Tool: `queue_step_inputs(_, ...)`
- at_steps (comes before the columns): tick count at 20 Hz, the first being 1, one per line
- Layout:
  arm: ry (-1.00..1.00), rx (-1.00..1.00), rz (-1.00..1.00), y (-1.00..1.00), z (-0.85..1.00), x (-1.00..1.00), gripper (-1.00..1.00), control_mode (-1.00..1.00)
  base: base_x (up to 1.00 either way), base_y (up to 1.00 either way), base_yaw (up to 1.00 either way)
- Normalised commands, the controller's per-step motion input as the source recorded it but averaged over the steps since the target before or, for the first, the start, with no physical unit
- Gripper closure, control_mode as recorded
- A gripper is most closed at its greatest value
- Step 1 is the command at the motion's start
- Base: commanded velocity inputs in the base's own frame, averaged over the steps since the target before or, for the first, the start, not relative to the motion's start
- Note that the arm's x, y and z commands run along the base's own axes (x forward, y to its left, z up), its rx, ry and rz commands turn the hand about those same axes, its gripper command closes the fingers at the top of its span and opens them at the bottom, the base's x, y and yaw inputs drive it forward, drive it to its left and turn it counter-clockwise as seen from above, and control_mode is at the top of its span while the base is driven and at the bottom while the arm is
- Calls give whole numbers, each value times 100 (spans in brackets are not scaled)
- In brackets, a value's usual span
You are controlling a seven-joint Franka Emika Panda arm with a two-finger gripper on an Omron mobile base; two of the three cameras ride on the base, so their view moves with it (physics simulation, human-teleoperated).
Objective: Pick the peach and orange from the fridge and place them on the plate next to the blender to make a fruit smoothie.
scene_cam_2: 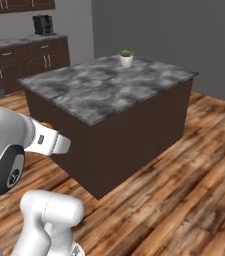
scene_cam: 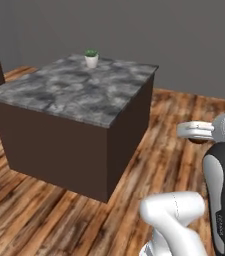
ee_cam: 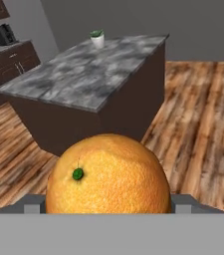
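A round, evenly orange fruit with a green stem dot, the orange (ee_cam: 108,174), sits large at the bottom of the hand view, between the two grey fingertips (ee_cam: 32,202). My gripper (ee_cam: 107,203) is shut on it. From the left base view the gripper (scene_cam: 193,132) hangs over the wooden floor, to the right of the kitchen island. In the right base view the gripper (scene_cam_2: 54,141) is left of the island, with a sliver of the orange (scene_cam_2: 46,123) showing behind it. The peach, fridge, plate and blender are out of view.
A dark-sided island with a grey marble top (scene_cam: 79,90) stands ahead, a small potted plant (scene_cam: 91,58) at its far edge. Dark cabinets (scene_cam_2: 29,57) with a black appliance (scene_cam_2: 43,24) line the back left wall. Wooden floor (scene_cam_2: 184,190) surrounds the island.
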Motion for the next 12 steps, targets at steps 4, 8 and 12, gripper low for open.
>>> queue_step_inputs(4, 0, 0, 0, 0, 0, 0, 100, 100, 4, 0, 25)
queue_step_inputs(8, 0, 0, 0, 0, 0, 0, 100, 100, 0, 0, 26)
queue_step_inputs(12, 0, 0, 0, 0, 0, 0, 100, 100, 1, 0, 40)
